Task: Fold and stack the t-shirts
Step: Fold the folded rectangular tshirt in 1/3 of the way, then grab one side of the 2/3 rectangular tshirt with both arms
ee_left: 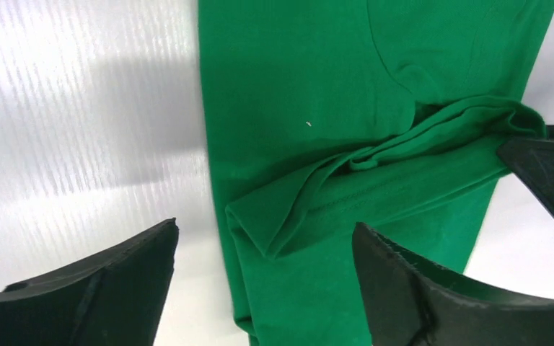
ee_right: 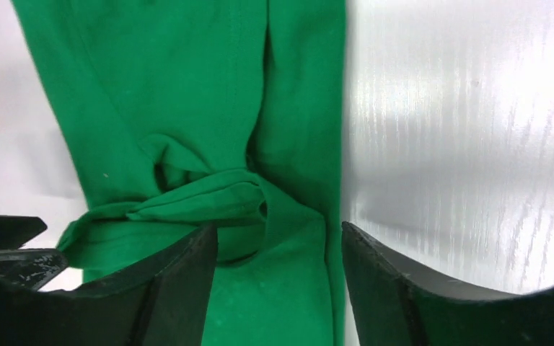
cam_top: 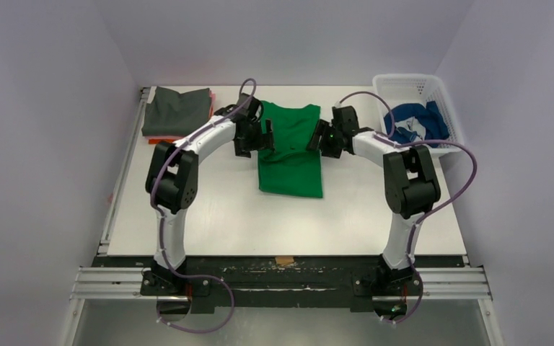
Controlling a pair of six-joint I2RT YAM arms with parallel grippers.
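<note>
Bright green cloth is laid in a narrow strip at the middle of the white table: the green t-shirt, its sides turned in, with a sleeve bunched crosswise over the body. The strip's long axis runs from the far edge of the table towards the arm bases. The wider end with the sleeves is set at the far side, so the neck is judged to point away from the bases and the hem towards them. The collar itself cannot be made out.

The left gripper is held just above the shirt's left long edge, and the right gripper just above its right long edge, both at the sleeve band. Both pairs of jaws are spread and nothing is pinched. The cloth is seen below and between the fingers, not clamped. Neither arm is nearer, as the shirt is flanked evenly from both sides.

A crosswise fold is judged to be the step in hand, and it would call for both long edges to be gripped at matching points along the axis.

At the far left a dark grey t-shirt is stacked on orange cloth. A blue t-shirt is heaped in the white basket at the far right.
</note>
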